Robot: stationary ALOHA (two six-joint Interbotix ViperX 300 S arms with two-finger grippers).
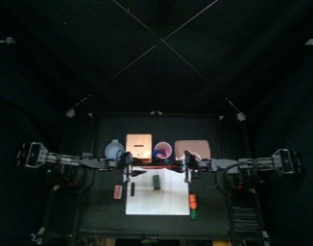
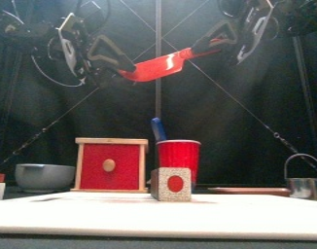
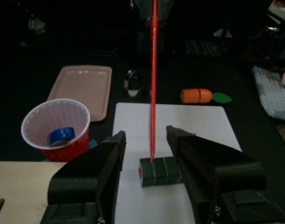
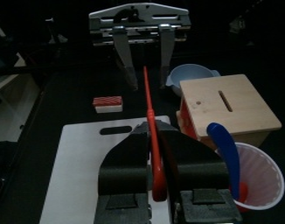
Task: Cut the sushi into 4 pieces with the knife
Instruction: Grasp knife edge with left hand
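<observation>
The right tool (image 4: 156, 150) was clenched on the red knife (image 2: 164, 64), held high over the desk (image 1: 102, 211). The blade's tip lay between the parted jaws of the left tool (image 3: 145, 134), which was released. The sushi (image 2: 172, 184) stood on the white board (image 4: 93, 149) below the knife, in front of the red cup (image 2: 178, 156) and beside the box (image 2: 111, 163).

Seen from above, the booth is dark. Light falls only on the middle of the bench (image 1: 102, 216), where the white board (image 1: 160, 197) glares and loses detail. At bench height the board's near edge is a pale blurred band, and the red knife (image 2: 161, 65) overhead looks soft. In the wrist views the board is bright and the background dim, and the right claw (image 4: 156, 144), near the lens, is out of focus.
</observation>
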